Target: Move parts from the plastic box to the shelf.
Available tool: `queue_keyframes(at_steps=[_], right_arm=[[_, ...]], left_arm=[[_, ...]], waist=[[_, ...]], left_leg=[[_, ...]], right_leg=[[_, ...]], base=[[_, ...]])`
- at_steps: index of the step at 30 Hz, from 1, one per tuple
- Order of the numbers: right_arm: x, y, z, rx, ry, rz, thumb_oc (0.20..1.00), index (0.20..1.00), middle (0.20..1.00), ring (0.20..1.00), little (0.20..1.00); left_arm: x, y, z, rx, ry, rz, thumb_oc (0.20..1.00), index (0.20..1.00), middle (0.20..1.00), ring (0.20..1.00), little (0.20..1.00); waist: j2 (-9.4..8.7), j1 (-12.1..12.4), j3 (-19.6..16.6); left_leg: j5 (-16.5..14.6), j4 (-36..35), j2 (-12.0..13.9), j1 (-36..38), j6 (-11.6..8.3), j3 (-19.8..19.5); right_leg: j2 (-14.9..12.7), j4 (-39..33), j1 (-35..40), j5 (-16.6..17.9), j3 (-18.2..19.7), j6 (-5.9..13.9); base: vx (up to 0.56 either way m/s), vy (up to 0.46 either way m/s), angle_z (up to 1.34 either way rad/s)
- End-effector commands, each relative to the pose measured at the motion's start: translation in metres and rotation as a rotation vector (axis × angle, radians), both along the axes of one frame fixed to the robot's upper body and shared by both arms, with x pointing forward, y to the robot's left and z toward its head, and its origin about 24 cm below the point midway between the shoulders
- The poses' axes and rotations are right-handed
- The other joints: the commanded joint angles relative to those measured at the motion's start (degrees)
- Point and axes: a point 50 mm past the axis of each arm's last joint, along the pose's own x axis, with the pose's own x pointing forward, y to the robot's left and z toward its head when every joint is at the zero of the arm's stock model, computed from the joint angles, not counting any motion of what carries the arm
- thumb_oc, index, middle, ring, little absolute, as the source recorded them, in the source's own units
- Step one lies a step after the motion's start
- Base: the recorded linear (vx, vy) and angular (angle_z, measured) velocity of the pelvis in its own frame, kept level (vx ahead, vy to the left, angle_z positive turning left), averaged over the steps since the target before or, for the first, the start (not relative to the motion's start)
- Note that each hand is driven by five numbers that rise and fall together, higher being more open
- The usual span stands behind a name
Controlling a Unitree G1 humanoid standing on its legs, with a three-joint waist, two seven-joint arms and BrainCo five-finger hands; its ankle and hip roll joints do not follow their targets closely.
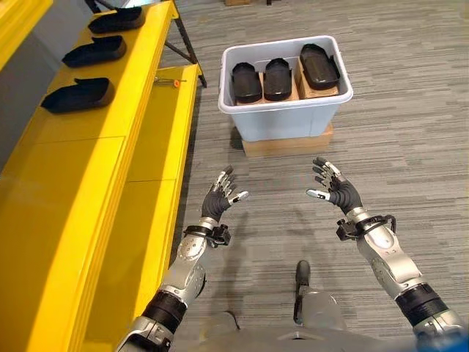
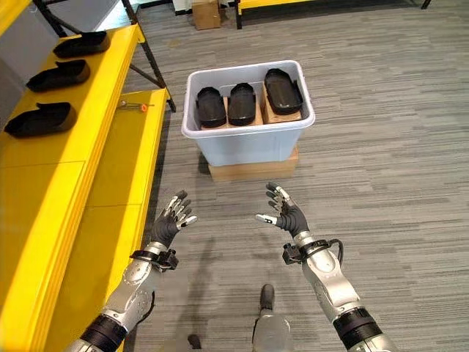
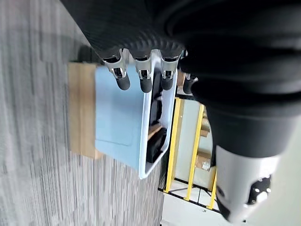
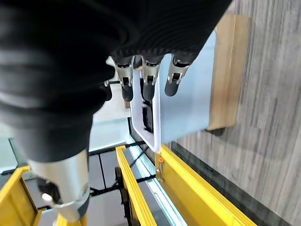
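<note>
A pale blue plastic box (image 1: 284,121) stands on a flat wooden block (image 1: 287,144) on the floor ahead of me. Inside it lie three black moulded parts (image 1: 264,79) side by side. Three more black parts (image 1: 78,95) lie on the yellow shelf (image 1: 124,117) at the left. My left hand (image 1: 220,196) and right hand (image 1: 335,188) hover over the floor short of the box, both open with relaxed fingers and holding nothing. The box (image 3: 120,117) lies past the fingertips in the left wrist view, and likewise the box (image 4: 188,108) in the right wrist view.
A lower yellow shelf step (image 1: 165,169) runs along the left, with a small orange-tipped tool (image 1: 170,82) lying on it. Black frame legs (image 1: 183,40) stand behind the shelf. A cardboard box (image 2: 206,13) sits far back on the grey striped carpet (image 1: 410,147).
</note>
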Motion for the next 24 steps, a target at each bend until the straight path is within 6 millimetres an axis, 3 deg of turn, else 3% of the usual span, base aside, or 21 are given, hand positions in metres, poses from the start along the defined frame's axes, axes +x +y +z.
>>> queue_keyframes(at_steps=[1, 2, 3, 4, 5, 7, 8, 10, 11, 13, 14, 16, 19, 20, 22, 24], right_arm=[[-0.003, -0.001, 0.015, 0.050, -0.095, -0.029, 1.000, 1.000, 1.000, 1.000, 1.000], [-0.003, -0.001, 0.016, 0.050, -0.095, -0.029, 1.000, 1.000, 1.000, 1.000, 1.000], [-0.002, -0.005, 0.016, 0.044, -0.098, -0.046, 1.000, 1.000, 1.000, 1.000, 1.000], [-0.001, -0.007, 0.016, 0.039, -0.100, -0.055, 1.000, 1.000, 1.000, 1.000, 1.000], [-0.001, -0.007, 0.015, 0.040, -0.100, -0.056, 1.000, 1.000, 1.000, 1.000, 1.000], [-0.003, -0.009, 0.012, 0.032, -0.090, -0.068, 1.000, 1.000, 1.000, 1.000, 1.000], [-0.003, -0.009, 0.011, 0.026, -0.092, -0.072, 1.000, 1.000, 1.000, 1.000, 1.000], [-0.003, -0.009, 0.011, 0.026, -0.092, -0.072, 1.000, 1.000, 1.000, 1.000, 1.000], [-0.002, -0.004, 0.007, 0.020, -0.079, -0.060, 1.000, 1.000, 1.000, 1.000, 1.000], [0.000, 0.003, 0.006, 0.052, -0.075, -0.054, 1.000, 1.000, 1.000, 1.000, 1.000], [0.003, 0.008, 0.008, 0.068, -0.080, -0.043, 1.000, 1.000, 1.000, 1.000, 1.000], [0.006, 0.011, 0.007, 0.070, -0.077, -0.040, 1.000, 1.000, 1.000, 1.000, 1.000], [0.007, 0.020, 0.007, 0.089, -0.070, -0.021, 1.000, 1.000, 1.000, 1.000, 1.000], [0.007, 0.022, 0.008, 0.096, -0.073, -0.012, 1.000, 1.000, 1.000, 1.000, 1.000], [0.006, 0.026, 0.005, 0.093, -0.059, 0.002, 1.000, 1.000, 1.000, 1.000, 1.000], [0.005, 0.025, 0.004, 0.093, -0.054, -0.001, 1.000, 1.000, 1.000, 1.000, 1.000]], left_arm=[[-0.002, 0.015, 0.014, 0.008, -0.082, 0.020, 1.000, 1.000, 1.000, 1.000, 1.000], [-0.002, 0.015, 0.014, 0.008, -0.083, 0.020, 1.000, 1.000, 1.000, 1.000, 1.000], [-0.001, 0.013, 0.014, 0.005, -0.079, 0.025, 1.000, 1.000, 1.000, 1.000, 1.000], [-0.001, 0.013, 0.012, 0.011, -0.074, 0.025, 1.000, 1.000, 1.000, 1.000, 1.000], [-0.001, 0.013, 0.012, 0.011, -0.074, 0.025, 1.000, 1.000, 1.000, 1.000, 1.000], [-0.001, 0.014, 0.011, 0.021, -0.073, 0.033, 1.000, 1.000, 1.000, 1.000, 1.000], [-0.002, 0.015, 0.011, 0.024, -0.075, 0.041, 1.000, 1.000, 1.000, 1.000, 1.000], [-0.002, 0.015, 0.011, 0.024, -0.075, 0.041, 1.000, 1.000, 1.000, 1.000, 1.000], [-0.002, 0.018, 0.011, 0.023, -0.082, 0.058, 1.000, 1.000, 1.000, 1.000, 1.000], [0.000, 0.019, 0.015, 0.020, -0.097, 0.067, 1.000, 1.000, 1.000, 1.000, 1.000], [0.003, 0.021, 0.022, 0.020, -0.125, 0.080, 1.000, 1.000, 1.000, 1.000, 1.000], [0.005, 0.021, 0.024, 0.025, -0.132, 0.085, 1.000, 1.000, 1.000, 1.000, 1.000], [0.009, 0.023, 0.026, 0.042, -0.133, 0.098, 1.000, 1.000, 1.000, 1.000, 1.000], [0.011, 0.024, 0.029, 0.063, -0.147, 0.095, 1.000, 1.000, 1.000, 1.000, 1.000], [0.012, 0.024, 0.029, 0.090, -0.143, 0.086, 1.000, 1.000, 1.000, 1.000, 1.000], [0.011, 0.025, 0.028, 0.094, -0.139, 0.088, 1.000, 1.000, 1.000, 1.000, 1.000]], waist=[[-2.84, 1.7, 0.7], [-2.95, 1.7, 0.6], [-3.33, 2.7, 0.9], [-3.57, 3.5, 0.8], [-3.66, 3.5, 0.7], [-3.02, 4.8, 0.9], [-2.26, 5.7, 0.7], [-2.31, 5.7, 0.8], [-1.82, 6.9, -0.2], [-2.28, 7.0, -1.2], [-3.10, 7.8, -1.8], [-3.63, 8.1, -2.0], [-4.88, 7.9, -1.7], [-5.11, 7.3, -0.9], [-3.56, 6.2, 0.5], [-3.15, 5.8, 0.7]], left_leg=[[-3.1, 3.7, -1.4, -1.4, 4.21, 7.0], [-3.0, 3.6, -1.5, -1.5, 4.30, 7.1], [-5.6, 0.6, -5.2, -6.7, 5.29, 7.0], [-5.1, -5.4, -4.8, -9.3, 5.80, 7.3], [-5.0, -5.6, -4.9, -9.2, 5.82, 7.4], [-0.4, -16.8, -5.5, -10.6, 5.05, 6.3], [4.2, -24.4, -5.7, -10.5, 4.02, 5.0], [4.3, -24.7, -5.7, -10.3, 4.02, 5.0], [5.7, -31.3, -6.3, -8.4, 4.23, 4.0], [4.5, -29.2, -7.1, -7.6, 5.47, 5.9], [2.3, -27.2, -7.8, -7.7, 6.94, 6.8], [0.9, -26.1, -8.3, -8.0, 7.64, 7.5], [-3.1, -24.1, -10.5, -7.1, 10.06, 7.8], [-5.4, -23.0, -12.0, -6.2, 11.89, 7.5], [-7.2, -23.1, -12.1, -3.5, 13.54, 7.7], [-7.8, -23.7, -12.3, -2.2, 13.83, 7.9]], right_leg=[[-1.5, -2.0, 5.3, 0.5, 2.6, 4.12], [-1.6, -2.1, 5.2, 0.5, 2.6, 4.16], [-1.6, -2.7, 6.6, 0.3, 3.2, 4.71], [-1.1, -3.5, 7.8, 0.1, 3.4, 5.21], [-1.3, -3.5, 7.8, 0.1, 3.5, 5.24], [-0.1, -4.6, 9.8, -0.5, 3.8, 5.68], [1.0, -5.5, 11.0, -0.7, 4.1, 5.93], [1.0, -5.5, 11.2, -0.7, 4.1, 5.94], [2.4, -6.8, 15.6, -2.7, 5.4, 6.86], [0.6, -5.4, 17.2, -5.0, 5.6, 7.13], [-1.1, -1.5, 16.7, -6.4, 6.1, 7.61], [-2.0, 0.7, 16.0, -6.4, 6.0, 8.06], [-3.9, 11.1, 11.5, -1.9, 7.1, 9.81], [-4.7, 20.2, 7.5, 4.7, 8.3, 10.67], [-5.5, 29.5, 2.3, 9.0, 7.3, 10.57], [-6.4, 30.7, 1.0, 8.7, 6.7, 10.47]], base=[[0.23, -0.184, -0.23], [0.26, -0.117, -0.20], [0.26, -0.023, -0.02], [0.27, -0.025, 0.07], [0.23, 0.021, -0.01], [0.25, 0.068, -0.19], [0.22, 0.065, -0.17], [0.26, 0.076, -0.17], [0.65, 0.219, -0.75], [0.60, 0.261, -0.82], [0.25, 0.161, -0.36], [0.20, 0.137, -0.16], [0.22, 0.164, 0.21], [0.23, 0.207, 0.25], [0.22, 0.211, 0.23], [0.17, 0.113, 0.32]])
